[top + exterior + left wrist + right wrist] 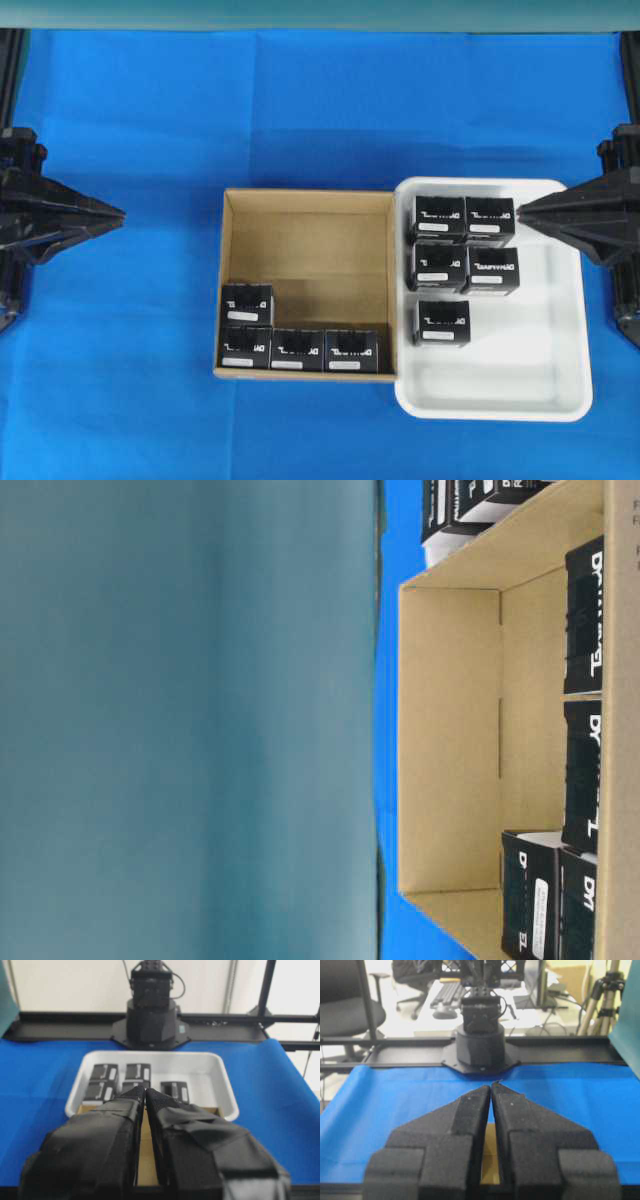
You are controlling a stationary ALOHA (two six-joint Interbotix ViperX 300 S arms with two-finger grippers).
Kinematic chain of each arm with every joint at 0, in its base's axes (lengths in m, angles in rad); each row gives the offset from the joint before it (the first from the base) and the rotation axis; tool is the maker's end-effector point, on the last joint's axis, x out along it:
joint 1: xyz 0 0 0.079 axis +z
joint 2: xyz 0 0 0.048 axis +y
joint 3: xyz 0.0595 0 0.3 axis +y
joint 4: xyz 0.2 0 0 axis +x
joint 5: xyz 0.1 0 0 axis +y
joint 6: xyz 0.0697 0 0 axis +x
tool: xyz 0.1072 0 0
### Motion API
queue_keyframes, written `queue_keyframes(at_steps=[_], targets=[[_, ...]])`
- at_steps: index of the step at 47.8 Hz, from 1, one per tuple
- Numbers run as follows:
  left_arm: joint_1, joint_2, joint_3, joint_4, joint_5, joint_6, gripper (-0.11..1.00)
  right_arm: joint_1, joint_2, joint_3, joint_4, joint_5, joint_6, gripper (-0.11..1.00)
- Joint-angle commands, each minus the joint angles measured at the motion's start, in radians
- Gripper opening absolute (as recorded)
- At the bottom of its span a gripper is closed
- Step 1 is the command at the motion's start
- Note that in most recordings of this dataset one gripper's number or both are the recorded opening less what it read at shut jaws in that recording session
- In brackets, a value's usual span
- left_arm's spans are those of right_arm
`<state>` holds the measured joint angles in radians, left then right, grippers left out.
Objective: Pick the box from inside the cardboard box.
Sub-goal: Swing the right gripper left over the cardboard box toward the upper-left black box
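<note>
My right end effector is closed and empty, like my left end effector; four boxes remain in the cardboard box between them; five lie in the tray; picking continues.

Both arms are black throughout. In the overhead view the left gripper and the right gripper each taper from a blocky, ribbed body to a sharp wedge tip.

In the left wrist view the left gripper's fingers are wrapped in wrinkled matte black tape, with overlapping strips crossing at angles. At 12 o'clock stands the opposite arm's base: a round black drum on a flared plate, topped by a boxy motor housing with a thin looped cable.

In the right wrist view the right gripper's fingers are covered in grainy black foam, stepped in blocks toward the bottom edge.
</note>
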<state>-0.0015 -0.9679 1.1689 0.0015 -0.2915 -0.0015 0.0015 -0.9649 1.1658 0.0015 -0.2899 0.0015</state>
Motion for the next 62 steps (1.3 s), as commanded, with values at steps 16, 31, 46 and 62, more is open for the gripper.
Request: queue_keyframes(at_steps=[16, 31, 46, 62], targets=[[0.005, 0.066, -0.043, 0.017, 0.026, -0.006, -0.07, -0.011, 0.112, -0.074, 0.083, 0.230, 0.118, 0.01], [0.003, 0.069, -0.087, 0.015, 0.183, -0.005, -0.07, -0.011, 0.364, -0.291, 0.081, 0.514, 0.166, 0.01], [0.005, 0.066, -0.089, 0.015, 0.202, -0.006, -0.07, -0.009, 0.663, -0.555, 0.083, 0.821, 0.178, 0.01], [0.005, 0.063, -0.091, 0.017, 0.202, -0.006, -0.07, -0.011, 0.942, -0.884, 0.081, 1.135, 0.166, 0.01]])
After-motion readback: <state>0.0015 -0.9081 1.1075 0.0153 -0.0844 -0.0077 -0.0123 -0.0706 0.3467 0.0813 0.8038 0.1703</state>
